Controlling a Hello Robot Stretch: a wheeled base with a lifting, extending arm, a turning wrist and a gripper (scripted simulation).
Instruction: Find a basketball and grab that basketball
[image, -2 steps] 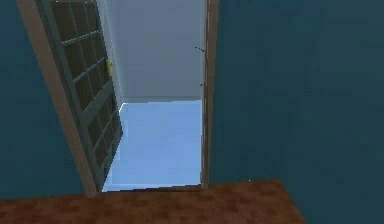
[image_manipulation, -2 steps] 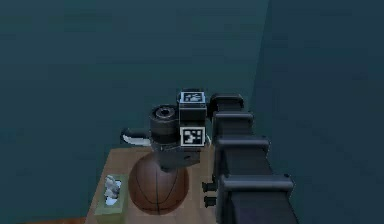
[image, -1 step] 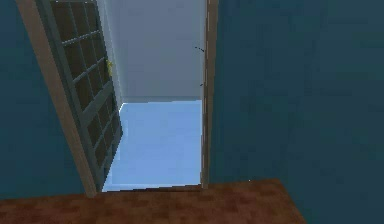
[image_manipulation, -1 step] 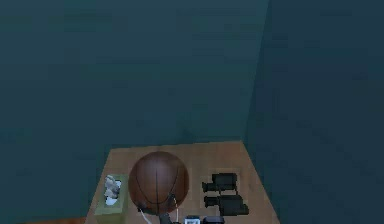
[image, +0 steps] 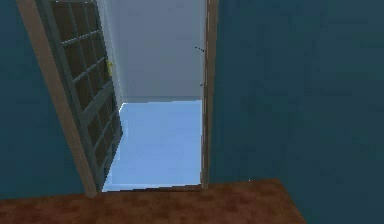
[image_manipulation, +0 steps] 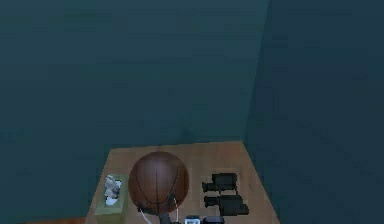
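Fingers (image_manipulation: 172, 206) poke up at the bottom edge of the arm side view, right at the lower side of the basketball (image_manipulation: 158, 178). Honestly I can't tell if they've got hold of anything, since the ball sits on the desk (image_manipulation: 200, 158) right behind them. Can't say if they touch it either. Just right of them, below the basketball, is a small white square with black marks (image_manipulation: 190, 220). The basketball itself is big and brown-orange with dark seams, resting on the pale wooden desk. Just left of the basketball there's a little pale box (image_manipulation: 110, 207) with something whitish on top, too tiny to name. Right of the basketball, a bit apart, lie two dark blocky things (image_manipulation: 224, 184). Behind the basketball, dark teal walls (image_manipulation: 120, 70) meet in a corner. Over in the forward view, a panelled door (image: 88, 90) stands open onto a light blue floor (image: 160, 140).
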